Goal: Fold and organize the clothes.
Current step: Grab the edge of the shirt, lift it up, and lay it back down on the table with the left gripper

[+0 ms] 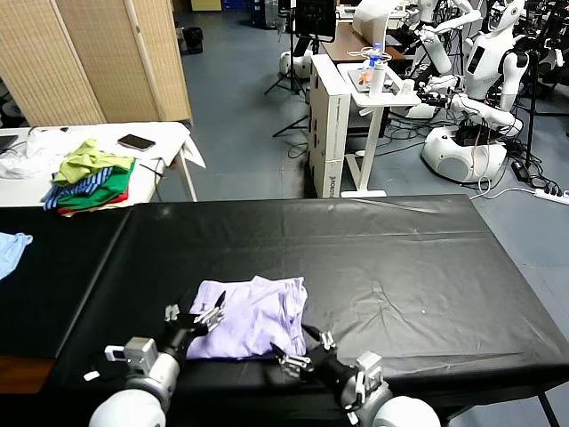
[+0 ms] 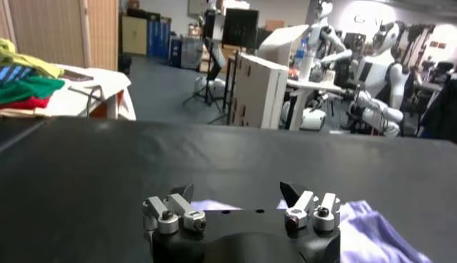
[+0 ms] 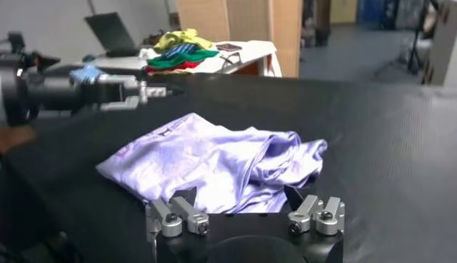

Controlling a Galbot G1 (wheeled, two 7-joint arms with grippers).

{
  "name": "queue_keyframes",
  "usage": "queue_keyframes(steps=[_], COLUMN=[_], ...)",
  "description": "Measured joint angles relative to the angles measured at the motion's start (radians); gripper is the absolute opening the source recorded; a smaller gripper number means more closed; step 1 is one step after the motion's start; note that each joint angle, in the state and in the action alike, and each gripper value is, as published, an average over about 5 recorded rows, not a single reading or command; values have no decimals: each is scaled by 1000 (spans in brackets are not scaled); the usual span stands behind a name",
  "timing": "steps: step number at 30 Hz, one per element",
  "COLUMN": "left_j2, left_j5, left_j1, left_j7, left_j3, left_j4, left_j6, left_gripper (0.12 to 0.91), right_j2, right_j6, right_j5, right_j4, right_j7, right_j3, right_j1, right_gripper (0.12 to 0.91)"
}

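One wide surface draped in black sheeting (image 1: 356,258) fills most of the head view, and near its front edge, a little left of centre, lies the pale lavender short-sleeved T-shirt of thin soft fabric (image 1: 253,313). It is roughly folded into a loose, lumpy rectangle rather than spread flat — soft ridges and creases run across it, and one end bunches into a rumpled fold with the hem curling up. In the right wrist view the T-shirt (image 3: 214,161) has a faint sheen, and small dark printed marks show on the upper face near one corner.

Beyond the black surface, at the far left, a white table (image 1: 169,133) carries a pile of green, blue-striped and red garments (image 1: 92,178) and a dark phone (image 1: 136,141). A light blue cloth (image 1: 11,249) lies at the left edge of the black surface, well apart from the T-shirt.

Both arms sit low at the front edge. The left gripper (image 1: 194,316) has its fingers spread wide and hovers at the T-shirt's left edge, pointing toward the fabric; in the left wrist view the gripper (image 2: 235,193) has lavender cloth showing just beyond and between its tips, with nothing pinched. The right gripper (image 1: 304,349) — also spread wide — sits just beside the T-shirt's front right corner, its own wrist view showing the gripper (image 3: 239,196) aimed at the near hem and holding nothing.
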Motion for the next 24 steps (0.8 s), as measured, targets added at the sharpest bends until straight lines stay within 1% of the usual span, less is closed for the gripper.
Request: queue_keyframes(steps=[6,13,20,22,24], left_j2=[-6,-22,-25,-25,-25], left_j5=[6,18,21,22,22], left_j1=[6,18,24,25,25], left_j7=[0,2,2,2,2], left_j3=[-1,0,1,1,1], left_j4=[2,9,11,11,12], left_j6=[-3,-9,-12,-12,-12], left_gripper=[907,907,907,907,907], right_j2=[5,36,73,82,89], right_j6=[2,3,6,7,8], right_j5=[105,243,328,339,345], right_j4=[35,58,35,27,19], right_j7=[41,75,73,71,68], right_j3=[25,71,98,101,101], right_j1=[-43,-129,-174,-174,-172], right_gripper=[870,870,857,828,782])
